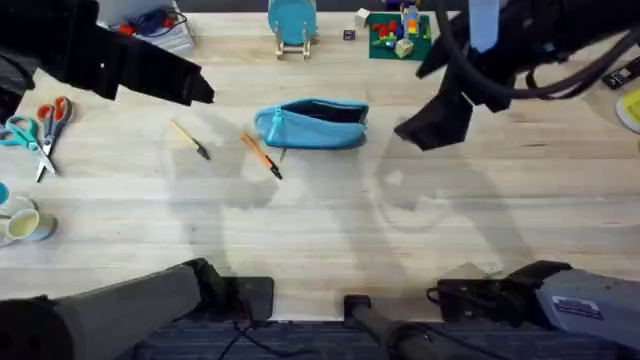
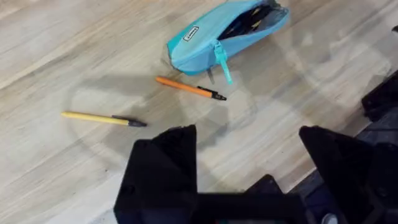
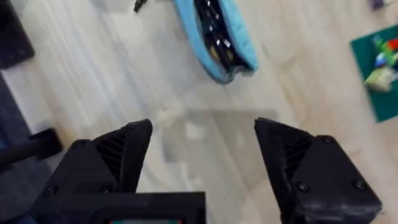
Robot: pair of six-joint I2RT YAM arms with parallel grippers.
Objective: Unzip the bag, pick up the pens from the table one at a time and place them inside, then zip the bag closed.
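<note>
Bag (image 1: 311,125) lies unzipped on the table (image 1: 330,220), the orange pen (image 1: 261,156) at its 8 o'clock and the yellowish pen (image 1: 189,139) farther toward 9. Overhead shows its dark interior, seen better from the wrists. Left gripper (image 2: 249,155) and right gripper (image 3: 203,149) hang open, empty.

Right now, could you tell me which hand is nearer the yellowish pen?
Left. The left hand hangs just beyond the yellowish pen; the right hand is past the bag, far off.

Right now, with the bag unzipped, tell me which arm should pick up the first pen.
Left. The left gripper hangs open over the table's left side, where the yellow pen and orange pen lie. The right gripper is beyond the bag, on its far side.
</note>
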